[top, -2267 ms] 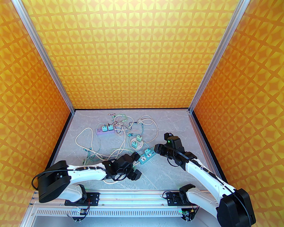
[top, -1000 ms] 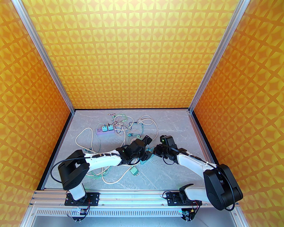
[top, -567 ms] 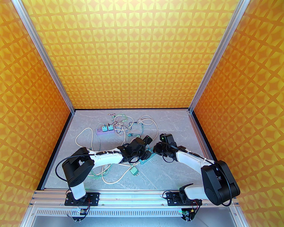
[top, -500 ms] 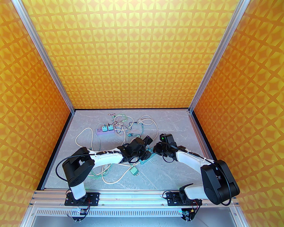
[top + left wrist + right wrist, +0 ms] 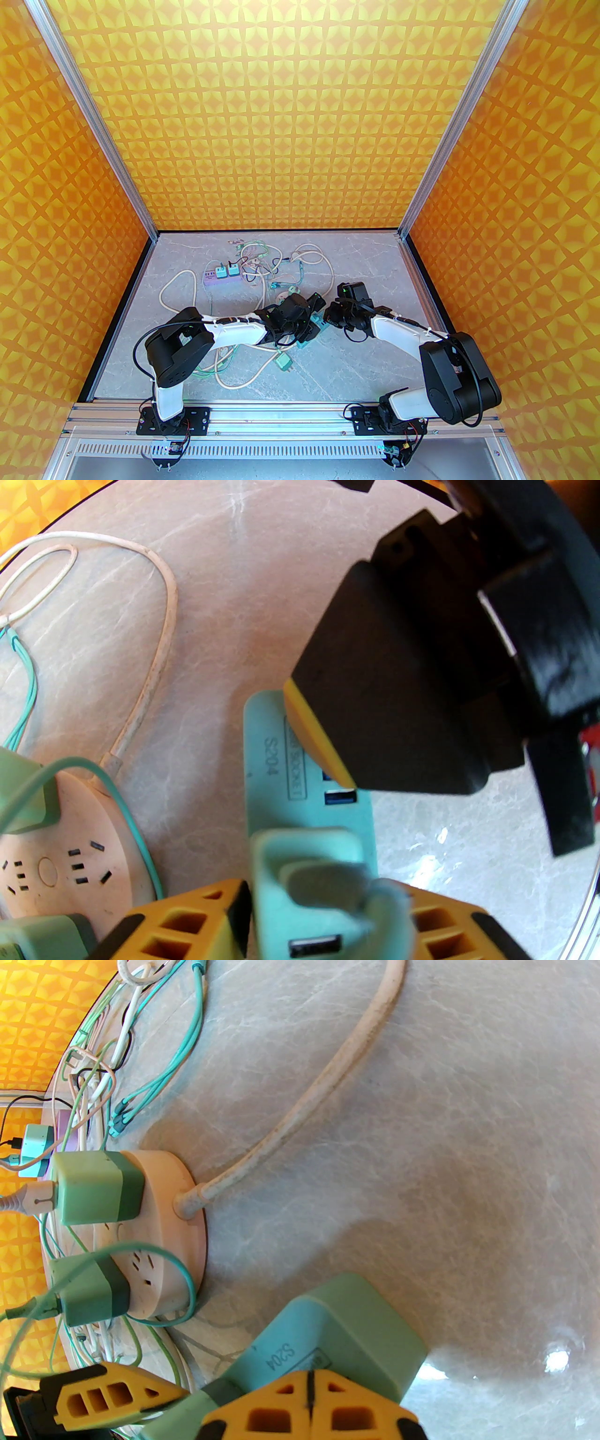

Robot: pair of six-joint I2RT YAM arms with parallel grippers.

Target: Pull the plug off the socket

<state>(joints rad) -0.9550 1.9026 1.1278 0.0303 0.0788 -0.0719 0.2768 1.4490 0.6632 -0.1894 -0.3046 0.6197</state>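
Left wrist view: what is seen to have changed?

— The left fingers [image 5: 215,920] have been brought forward from the loose plug [image 5: 282,363], which is left lying on the surface [image 5: 445,1147]. They have been narrowed around the plug [image 5: 304,855] that is seated in the teal power strip [image 5: 267,742]. Whether it is gripped yet cannot be told.

And is the strip held?

— It is pressed down at its end by the right fingers [image 5: 290,1389], which are closed together. A pull is judged to be next.

Is room left for it?

— Straight up, yes. The round socket block [image 5: 178,1222] lies just beside the strip, with its pale cord [image 5: 243,1156] and thinner ones tangled beyond, so a sideways pull is best avoided. The walls are well apart.
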